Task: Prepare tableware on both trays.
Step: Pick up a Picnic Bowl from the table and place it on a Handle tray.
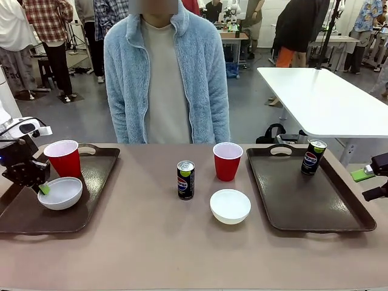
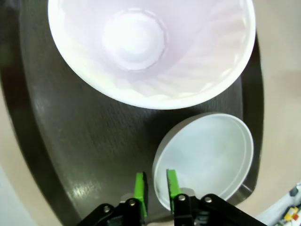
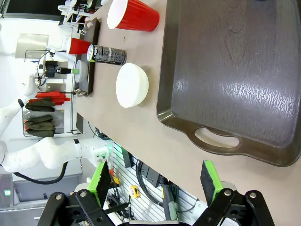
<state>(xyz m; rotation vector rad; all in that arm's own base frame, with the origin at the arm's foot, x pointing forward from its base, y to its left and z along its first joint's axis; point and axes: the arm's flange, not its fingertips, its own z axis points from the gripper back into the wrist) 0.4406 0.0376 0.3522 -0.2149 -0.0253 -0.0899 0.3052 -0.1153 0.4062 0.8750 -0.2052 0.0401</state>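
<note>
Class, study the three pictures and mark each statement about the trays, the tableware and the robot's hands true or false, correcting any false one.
1. The left tray holds a red cup and a white bowl. True.
2. The right tray holds a red cup. False: it holds a can; the second red cup stands on the table between the trays.
3. The right hand is open. True.
4. The second bowl lies on the right tray. False: it sits on the table, nearer the robot than the second red cup.
5. The left hand pinches the white bowl's rim. True.
</note>
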